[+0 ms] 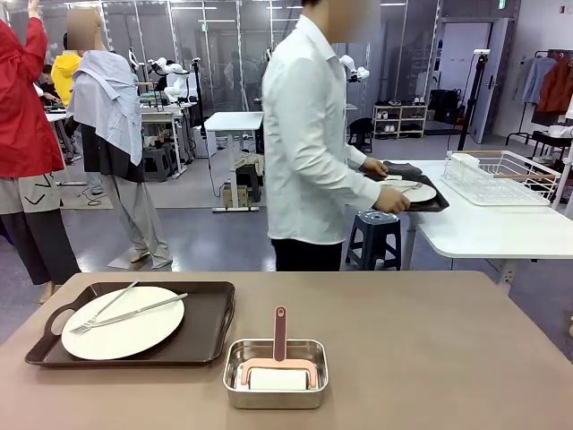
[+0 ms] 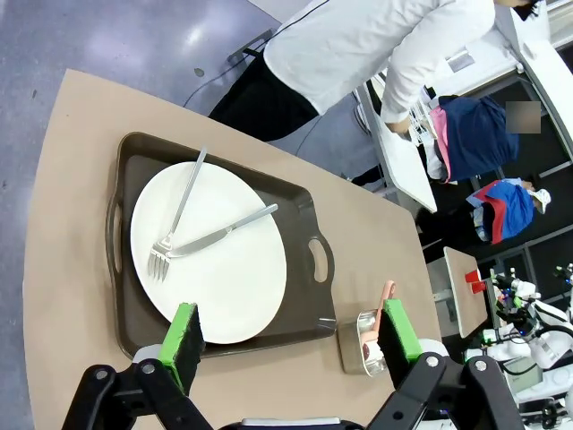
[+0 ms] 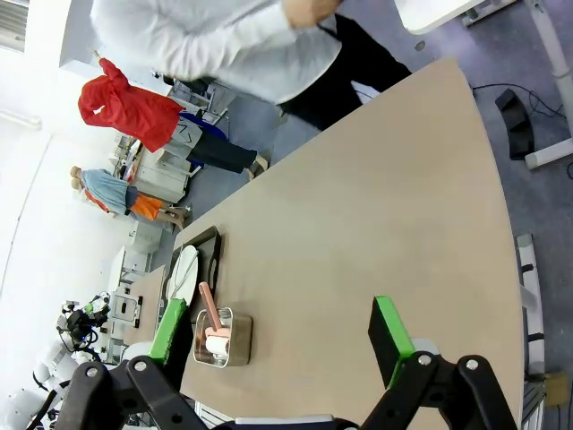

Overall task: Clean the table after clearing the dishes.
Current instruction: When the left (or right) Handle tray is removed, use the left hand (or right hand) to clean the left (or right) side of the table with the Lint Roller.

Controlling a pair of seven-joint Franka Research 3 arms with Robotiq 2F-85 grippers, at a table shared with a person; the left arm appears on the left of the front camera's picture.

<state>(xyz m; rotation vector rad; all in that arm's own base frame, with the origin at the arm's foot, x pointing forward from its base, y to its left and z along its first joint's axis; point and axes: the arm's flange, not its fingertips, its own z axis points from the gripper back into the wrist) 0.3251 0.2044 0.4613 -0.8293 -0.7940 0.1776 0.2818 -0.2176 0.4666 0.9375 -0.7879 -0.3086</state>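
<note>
The brown table holds one dark tray at its left side, near the far edge. A white plate lies flat in it. A fork and a knife rest on the plate, their heads close together and their handles spreading apart. Just to the right of that tray, and not touching it, sits a small steel pan with a pink-handled tool lying in it, the handle pointing towards the far side. The right half of the table is bare.

Beyond the table a person in a white shirt stands turned towards the white table. One hand grips the second tray there, which carries the second plate. A wire rack stands farther right on the same white table.

The left gripper hangs short of the tray and plate, fingers spread wide and grasping nothing. The right gripper hangs above the bare tabletop, likewise released, with nothing between its green pads
</note>
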